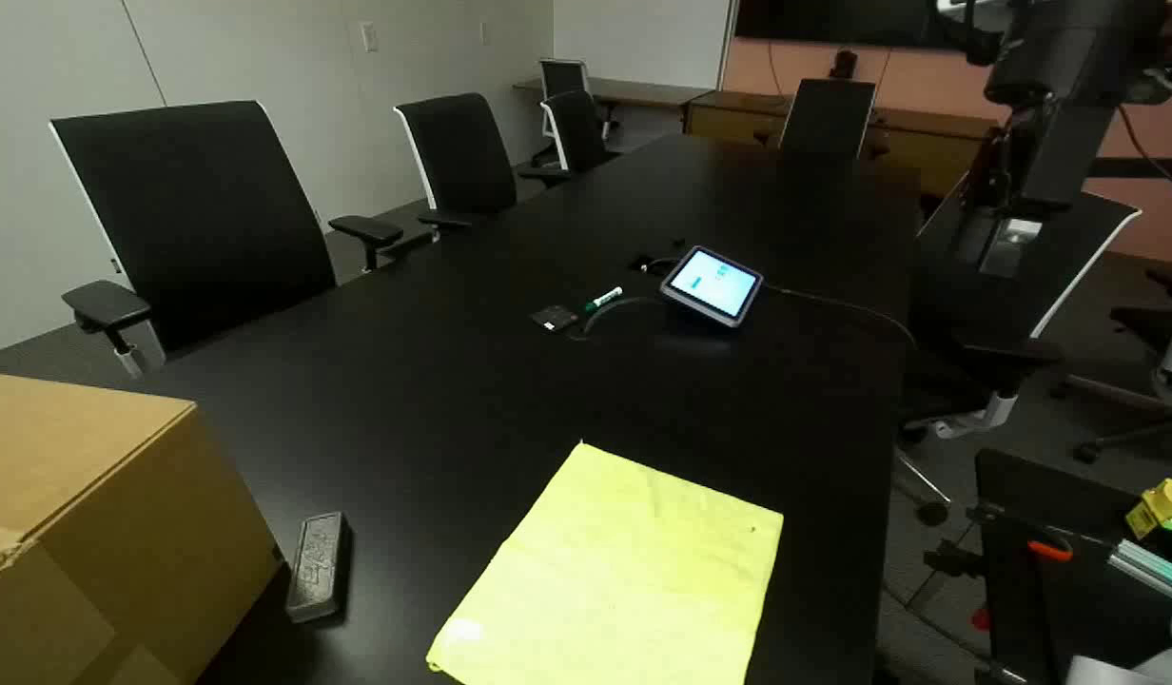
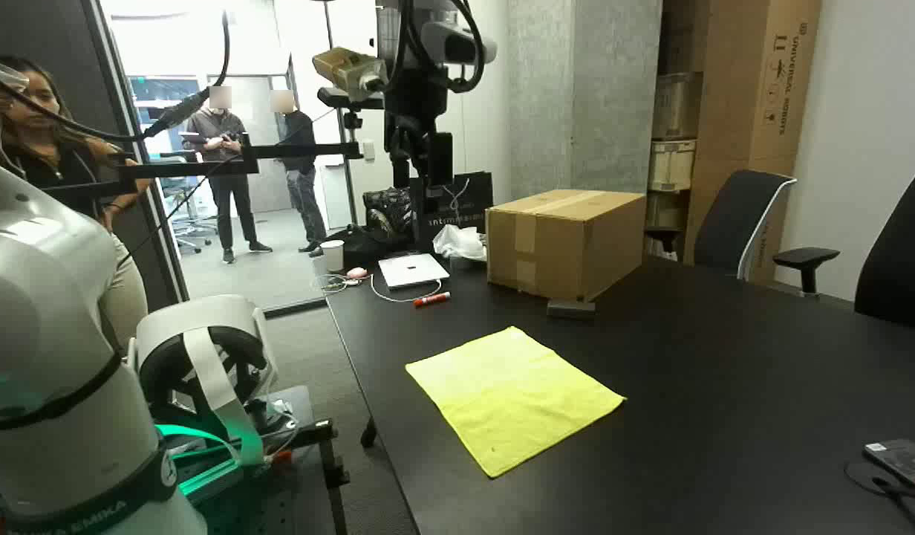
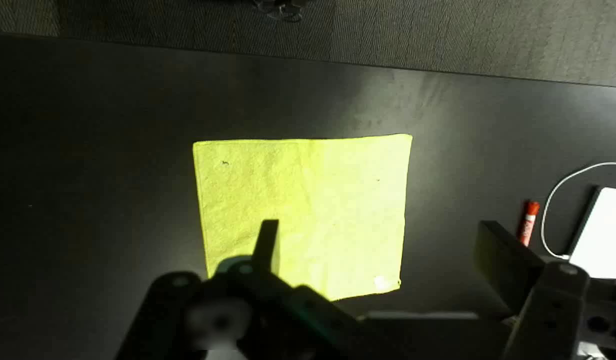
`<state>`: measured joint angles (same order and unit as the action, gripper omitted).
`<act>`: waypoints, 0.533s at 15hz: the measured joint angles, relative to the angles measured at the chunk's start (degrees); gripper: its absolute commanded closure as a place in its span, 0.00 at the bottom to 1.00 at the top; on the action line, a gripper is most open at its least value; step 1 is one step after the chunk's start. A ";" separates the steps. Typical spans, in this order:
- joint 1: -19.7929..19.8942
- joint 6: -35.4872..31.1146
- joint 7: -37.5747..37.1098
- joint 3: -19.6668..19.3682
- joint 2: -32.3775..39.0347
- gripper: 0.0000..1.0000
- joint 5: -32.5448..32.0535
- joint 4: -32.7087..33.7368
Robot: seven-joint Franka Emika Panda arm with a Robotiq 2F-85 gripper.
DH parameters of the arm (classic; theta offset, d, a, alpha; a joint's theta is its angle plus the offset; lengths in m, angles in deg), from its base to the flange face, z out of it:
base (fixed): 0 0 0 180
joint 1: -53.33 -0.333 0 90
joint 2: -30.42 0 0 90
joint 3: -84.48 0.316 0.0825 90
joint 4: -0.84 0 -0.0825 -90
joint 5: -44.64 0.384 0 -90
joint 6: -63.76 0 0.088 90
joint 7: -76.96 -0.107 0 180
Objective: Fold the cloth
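Note:
The pale-yellow cloth lies flat and spread on the dark table, roughly square. It shows in both exterior views [image 1: 624,571] [image 2: 513,401] and in the wrist view [image 3: 313,200]. Its near part is cut off by the frame in an exterior view. My gripper [image 2: 422,178] is high above the table, apart from the cloth. In the wrist view my gripper [image 3: 378,225] is wide open with nothing between its fingers. The left finger overlaps the cloth in the picture and hides its lower-left corner. The right finger appears beyond the cloth's right edge, over dark table.
A cardboard box [image 1: 120,533] [image 2: 561,245] and a dark block [image 1: 318,566] [image 2: 571,308] stand near the cloth. A red marker [image 2: 432,299] [image 3: 528,222] and a white device with a cable [image 2: 413,270] [image 3: 603,235] lie beyond. A lit tablet [image 1: 712,285] stands farther along the table.

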<state>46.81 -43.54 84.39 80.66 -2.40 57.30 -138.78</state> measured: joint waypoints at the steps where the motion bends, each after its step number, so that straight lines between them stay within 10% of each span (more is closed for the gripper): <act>1: 0.00 0.00 0.00 0.00 -0.02 0.00 0.00 0.28; 8: 0.34 -0.15 0.01 0.24 0.24 0.00 -0.02 0.18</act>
<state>47.15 -43.69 84.40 80.90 -2.16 57.28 -138.59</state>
